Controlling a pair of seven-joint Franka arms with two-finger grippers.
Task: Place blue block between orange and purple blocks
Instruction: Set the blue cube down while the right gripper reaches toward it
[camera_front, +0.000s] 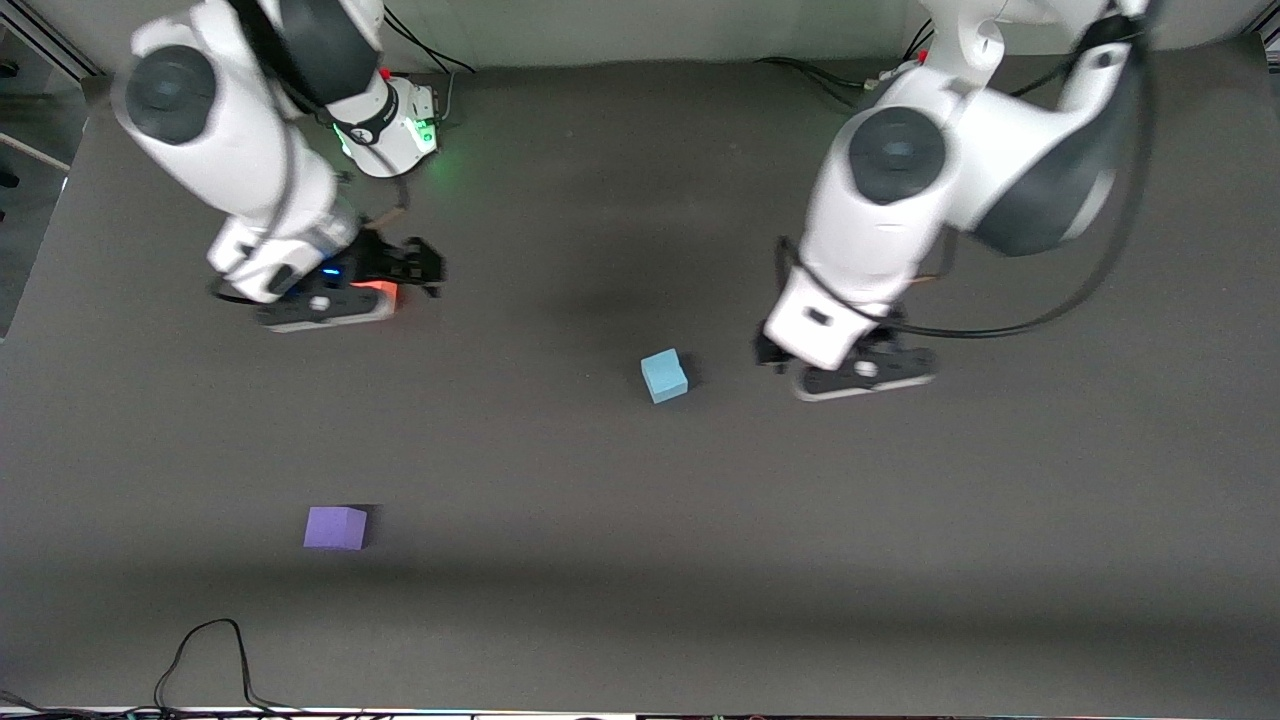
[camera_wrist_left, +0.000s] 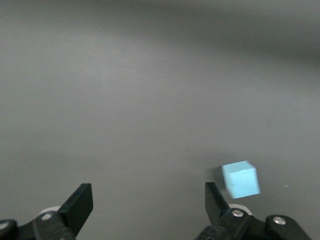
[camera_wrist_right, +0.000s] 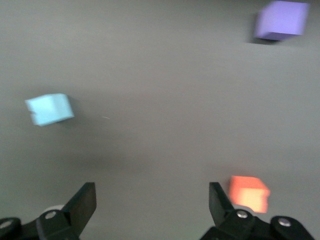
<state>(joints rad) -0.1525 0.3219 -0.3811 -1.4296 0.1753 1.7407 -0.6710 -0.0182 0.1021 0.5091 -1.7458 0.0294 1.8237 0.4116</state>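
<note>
Blue block: the small sky-blue matte cube (camera_front: 664, 376) sits on the dark grey desk (camera_front: 620, 560), near the middle, untouched.
Purple block: the violet matte cube (camera_front: 335, 527) lies nearer the front camera, toward the right arm's end.
Orange block: the orange-red matte cube (camera_wrist_right: 249, 192) — mostly hidden under the right arm in the front view — shows plainly in the right wrist view.
Left end effector (camera_wrist_left: 149, 204): fingers apart, empty, high above the desk.
Right end effector (camera_wrist_right: 152, 202): fingers apart, empty — also high above the desk.
</note>
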